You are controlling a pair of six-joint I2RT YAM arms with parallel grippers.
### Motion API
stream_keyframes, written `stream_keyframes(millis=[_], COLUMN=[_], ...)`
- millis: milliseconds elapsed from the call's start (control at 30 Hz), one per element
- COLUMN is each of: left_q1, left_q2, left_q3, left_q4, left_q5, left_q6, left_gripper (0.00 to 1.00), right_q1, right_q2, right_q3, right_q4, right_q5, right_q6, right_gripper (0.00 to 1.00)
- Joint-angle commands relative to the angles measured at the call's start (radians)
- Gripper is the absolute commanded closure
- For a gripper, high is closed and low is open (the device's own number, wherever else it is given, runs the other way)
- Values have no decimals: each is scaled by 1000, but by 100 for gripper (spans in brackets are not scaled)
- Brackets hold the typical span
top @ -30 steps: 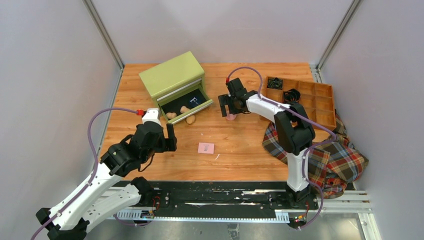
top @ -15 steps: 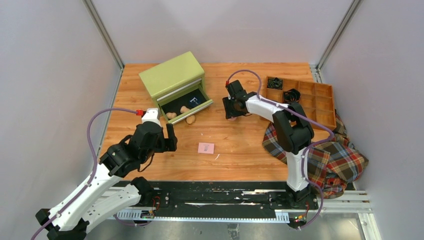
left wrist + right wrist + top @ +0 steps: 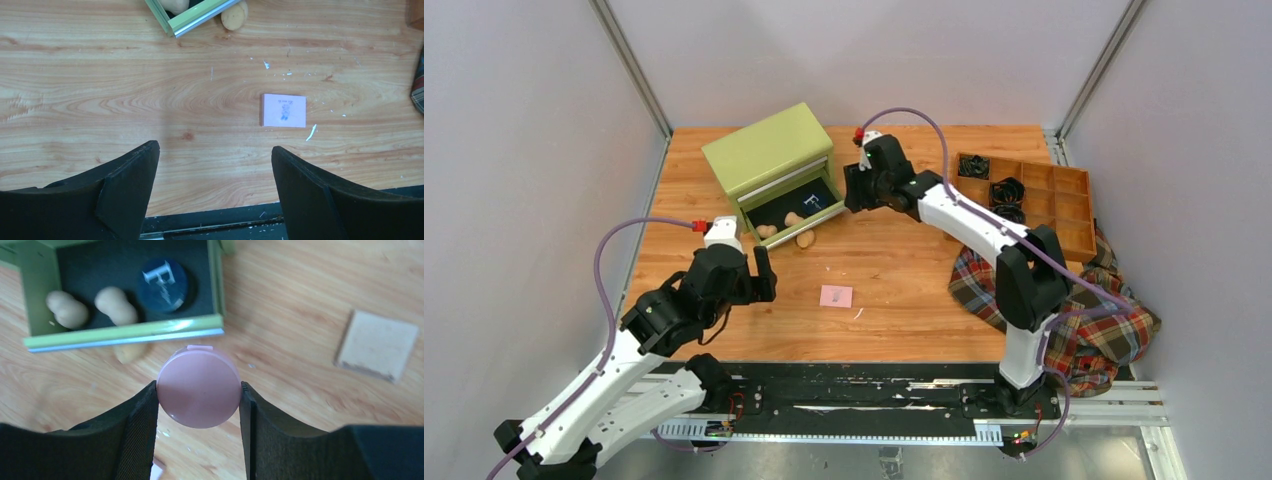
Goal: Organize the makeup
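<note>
Over swings the right arm, off the middle of the table and up toward the far-left corner, and the right gripper [image 3: 198,390] now hangs just in front of the open drawer [image 3: 125,334] of the green metal box [image 3: 769,150]. Its jaws are clamped on either side of the pink round disc [image 3: 197,382], held over the wood by the drawer's front lip. Inside the drawer I can see the navy round compact [image 3: 162,285] and two tan egg-shaped sponges [image 3: 67,311]. A third tan sponge [image 3: 234,16] lies on the table, touching the drawer front. The tan square [image 3: 377,345] lies flat on the wood, well apart from the drawer. Down by the near-left corner the left gripper [image 3: 214,150] hovers, jaws wide apart with nothing between them. The pink square pad [image 3: 283,110] lies mid-table, toward the near edge.
</note>
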Motion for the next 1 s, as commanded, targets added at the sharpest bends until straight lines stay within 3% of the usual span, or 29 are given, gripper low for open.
stream_keyframes(millis=[0, 367, 433, 467, 500, 567, 733, 967], left_q1=[6, 6, 6, 6, 6, 6, 6, 6], left_q2=[-25, -73, -77, -75, -72, -62, -37, -6], left_q3=[25, 25, 17, 15, 15, 16, 20, -7], left_q4=[-13, -59, -59, -59, -58, -57, -44, 16], left_q5=[-27, -12, -15, -18, -20, -23, -24, 3], left_q6=[-16, -37, -39, -41, -40, -38, -25, 22], left_gripper=[13, 14, 14, 13, 13, 13, 13, 14], right_q1=[47, 72, 73, 74, 76, 82, 86, 11], right_q2=[119, 407, 434, 448, 465, 473, 366, 44], right_q3=[126, 425, 454, 470, 494, 516, 422, 66], right_q4=[13, 63, 62, 53, 32, 9, 43, 92], right_q5=[-28, -3, -2, -6, -11, -14, 8, 144], right_q6=[13, 76, 84, 87, 89, 85, 63, -36], right_gripper=[70, 61, 51, 37, 30, 22, 17, 17])
